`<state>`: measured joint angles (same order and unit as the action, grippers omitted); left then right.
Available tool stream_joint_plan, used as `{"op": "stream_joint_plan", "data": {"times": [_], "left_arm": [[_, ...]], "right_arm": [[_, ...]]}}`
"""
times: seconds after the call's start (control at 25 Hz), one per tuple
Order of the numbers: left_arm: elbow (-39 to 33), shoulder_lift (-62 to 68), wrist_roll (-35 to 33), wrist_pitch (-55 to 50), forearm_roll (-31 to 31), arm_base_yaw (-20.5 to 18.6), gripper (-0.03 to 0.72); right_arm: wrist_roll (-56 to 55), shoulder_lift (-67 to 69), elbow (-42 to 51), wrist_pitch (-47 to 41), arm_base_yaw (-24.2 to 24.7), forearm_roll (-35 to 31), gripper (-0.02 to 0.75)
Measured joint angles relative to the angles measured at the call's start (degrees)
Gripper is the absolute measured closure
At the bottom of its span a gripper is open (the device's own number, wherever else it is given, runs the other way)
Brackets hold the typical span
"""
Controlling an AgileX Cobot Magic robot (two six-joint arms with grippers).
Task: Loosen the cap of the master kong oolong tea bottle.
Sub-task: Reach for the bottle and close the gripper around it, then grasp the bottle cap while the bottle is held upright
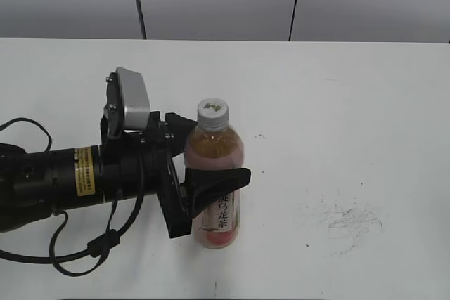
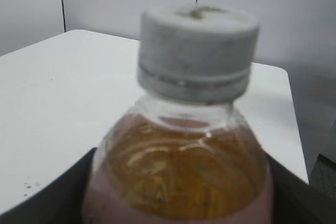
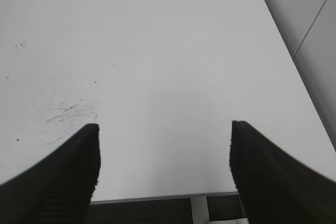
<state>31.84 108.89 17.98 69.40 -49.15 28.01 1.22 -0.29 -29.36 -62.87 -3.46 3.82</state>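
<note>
master kong oolong tea bottle [image 1: 214, 173] upright — mid-body clamped in left pincer [image 1: 204, 173], cap [image 1: 212, 112] above

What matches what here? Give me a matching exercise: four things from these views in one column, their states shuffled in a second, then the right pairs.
Things:
1. cap
2. master kong oolong tea bottle
3. left tool
4. right tool

States:
a. open, above bare table
b. clamped around the bottle's body
c. seated on the bottle neck, untouched
d. upright on the table, held at its middle

Pairs: 1-c, 2-d, 3-b, 4-a
</note>
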Motion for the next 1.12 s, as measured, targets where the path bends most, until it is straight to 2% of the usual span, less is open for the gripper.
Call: {"op": "stream_joint_plan", "data": {"times": [0.08, 0.12, 1.12], "left_arm": [[0.00, 0.00, 0.00, 0.13, -0.25, 0.00, 0.235], [0.00, 0.00, 0.00, 0.13, -0.43, 0.00, 0.239], [0.16, 0.00, -0.10, 0.07, -1.72, 0.00, 0.239]], "right_arm": [[0.00, 0.00, 0.00, 0.00, 0.00, 0.00, 0.163], [0.00, 0.00, 0.00, 0.00, 0.00, 0.00, 0.163], [0.61, 0.59, 0.00, 0.05, 0.00, -0.24, 0.163]]}}
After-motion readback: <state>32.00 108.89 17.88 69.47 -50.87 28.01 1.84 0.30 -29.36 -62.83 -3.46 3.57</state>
